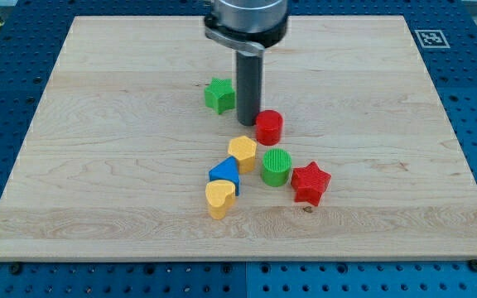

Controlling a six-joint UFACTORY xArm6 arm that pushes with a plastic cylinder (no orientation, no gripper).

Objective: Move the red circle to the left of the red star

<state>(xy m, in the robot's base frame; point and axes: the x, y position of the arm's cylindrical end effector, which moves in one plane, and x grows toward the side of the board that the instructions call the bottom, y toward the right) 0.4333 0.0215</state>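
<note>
Centrally on the wooden board point(98, 165), the arm's dark rod comes straight down from the view's top, and my tip point(248, 123) meets the surface just at the left side of the red circle point(269, 127), touching it or very nearly so (the gap, if any, is too fine to make out). This arm carries no claw at all, so nothing is spread, pressed together or pinching; the rod simply ends in that blunt tip. The green star point(219, 95) sits just to the view's left of the rod, a little higher up the board.

Below the red circle lies a loose cluster. The green circle point(277, 166) stands almost directly beneath it, and the red star point(310, 183) rests just to the right of that green circle, slightly lower. So the red circle lies above and to the left of the red star, apart from it. A yellow hexagon-like block point(243, 152) sits left of the green circle, with a blue block point(224, 173) under it and a yellow heart point(220, 198) lowest, the three close together.
</note>
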